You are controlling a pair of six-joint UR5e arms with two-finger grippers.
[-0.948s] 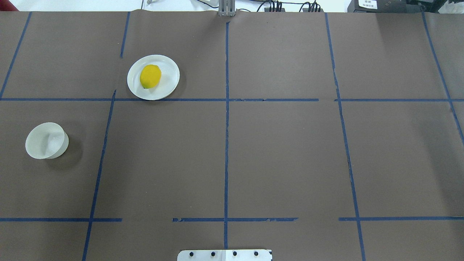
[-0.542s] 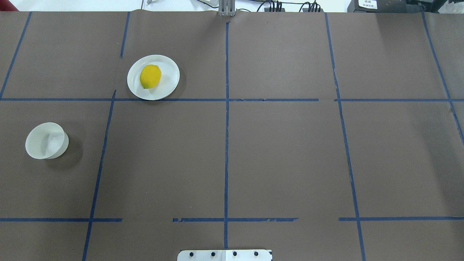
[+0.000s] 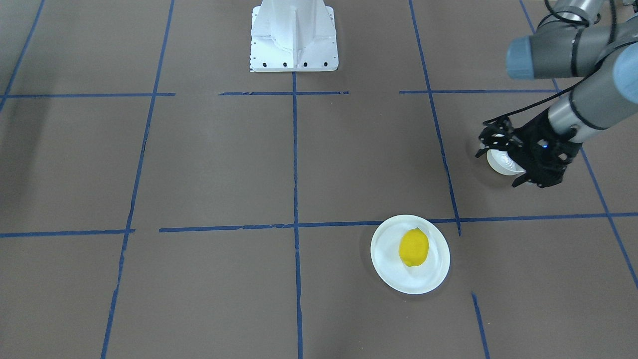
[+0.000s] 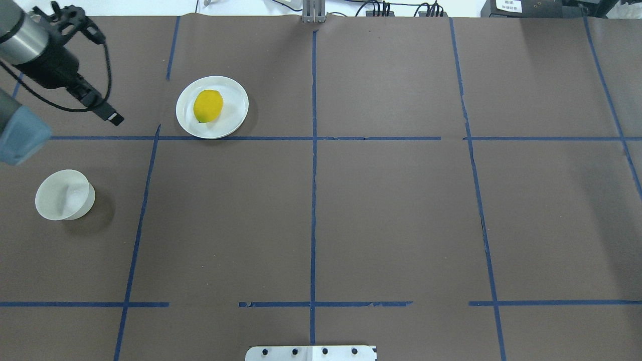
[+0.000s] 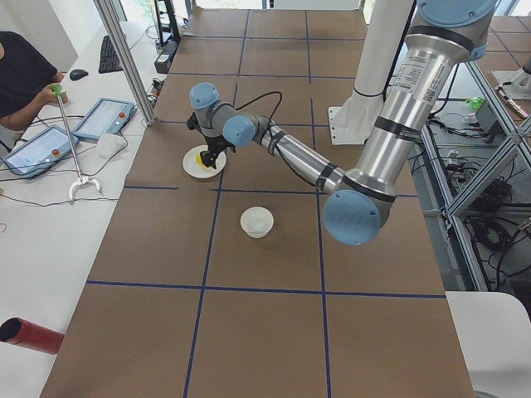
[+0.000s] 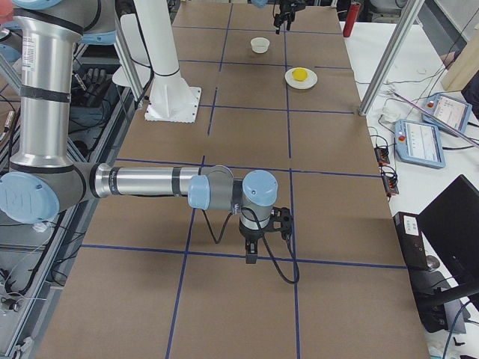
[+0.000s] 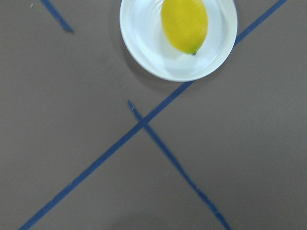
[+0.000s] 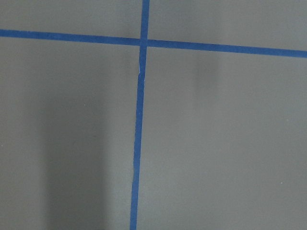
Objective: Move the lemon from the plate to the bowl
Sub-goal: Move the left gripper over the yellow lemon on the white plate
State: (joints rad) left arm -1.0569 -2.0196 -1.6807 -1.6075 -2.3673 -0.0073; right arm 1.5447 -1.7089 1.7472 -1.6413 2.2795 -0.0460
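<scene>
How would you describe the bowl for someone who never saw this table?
On the brown table with blue tape lines, two white dishes stand in the robot's left half. The bowl is the one nearer the robot's base. It is smaller, deep and empty, while the flat plate carries the lemon.

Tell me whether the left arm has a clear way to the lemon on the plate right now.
Probably yes. The left tool hangs above the table near the plate, and nothing stands between it and the lemon, which lies uncovered. The bowl sits off to one side.
</scene>
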